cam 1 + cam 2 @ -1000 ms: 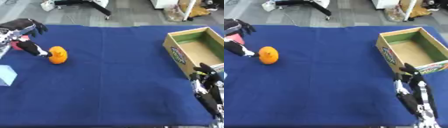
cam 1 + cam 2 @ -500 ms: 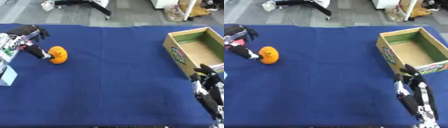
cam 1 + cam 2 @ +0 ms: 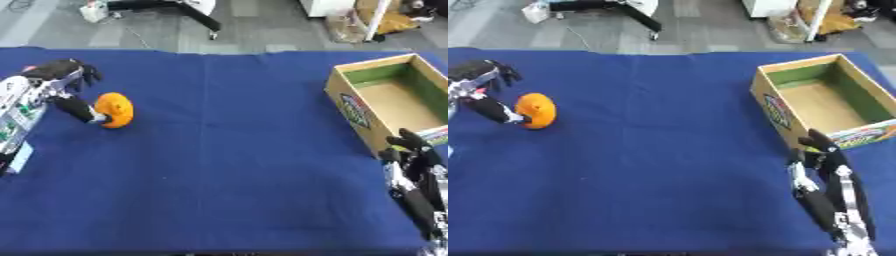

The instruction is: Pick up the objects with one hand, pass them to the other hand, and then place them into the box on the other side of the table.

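Observation:
An orange round object (image 3: 116, 109) lies on the blue cloth at the left. My left hand (image 3: 59, 85) is just left of it, thumb stretched down against its lower left side and fingers curled above, not closed round it. The open cardboard box (image 3: 391, 102), green inside, stands at the right edge and holds nothing that I can see. My right hand (image 3: 829, 175) rests at the lower right, fingers bent and curving left, just in front of the box.
A pale blue block (image 3: 19, 156) shows at the left edge below my left arm. The blue table (image 3: 227, 165) stretches wide between the orange object and the box. Beyond the far edge are a grey floor and chair legs.
My left hand has come down and nearer the orange object, the thumb now reaching its lower side. The orange object and the right hand have hardly shifted.

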